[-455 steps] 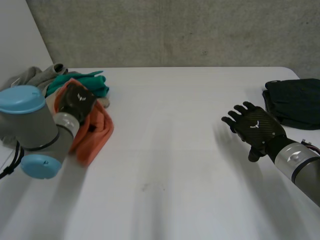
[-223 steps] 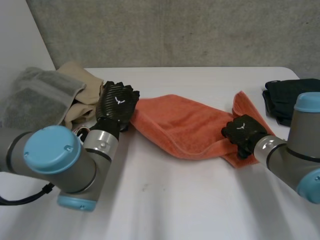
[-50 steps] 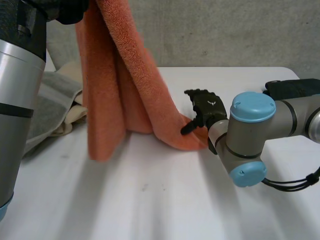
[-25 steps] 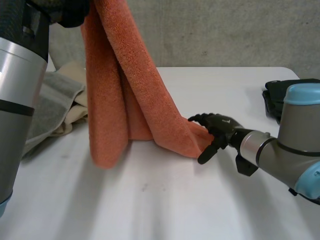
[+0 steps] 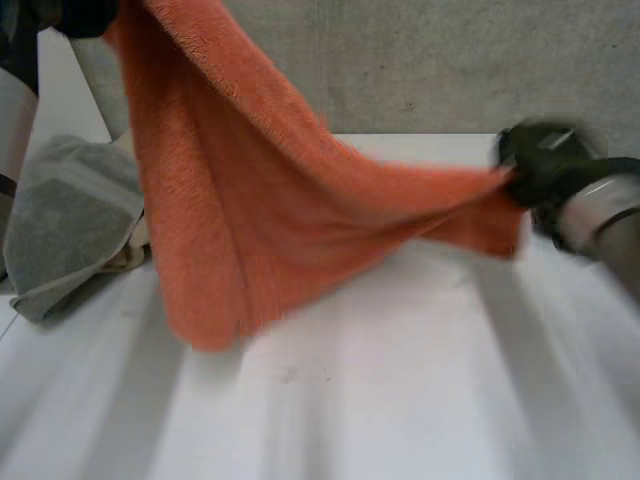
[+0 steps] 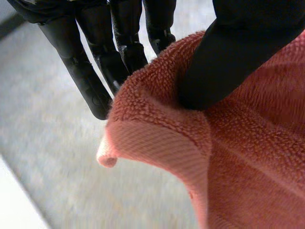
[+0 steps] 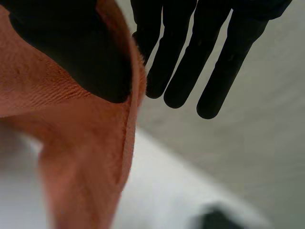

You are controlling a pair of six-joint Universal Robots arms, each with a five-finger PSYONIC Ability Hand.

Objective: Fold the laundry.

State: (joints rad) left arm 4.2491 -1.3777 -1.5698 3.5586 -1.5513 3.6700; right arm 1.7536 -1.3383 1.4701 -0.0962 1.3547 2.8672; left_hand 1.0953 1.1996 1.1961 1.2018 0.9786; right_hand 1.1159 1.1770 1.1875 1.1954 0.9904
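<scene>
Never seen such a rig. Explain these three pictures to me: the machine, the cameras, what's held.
This is a two-armed robot at a white table. One picture looks down from a camera between the arms; the other two come from cameras on each wrist, looking along the black hands. The left hand pinches one end of an orange towel high up, and the right hand pinches the other end lower, so it hangs spread between them. A grey towel lies near the left arm.

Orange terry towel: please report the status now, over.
Left hand shut on orange terry towel, held high. Right hand shut on its other end, lower. Towel hangs spread between them above white table. Grey towel lies aside.
</scene>
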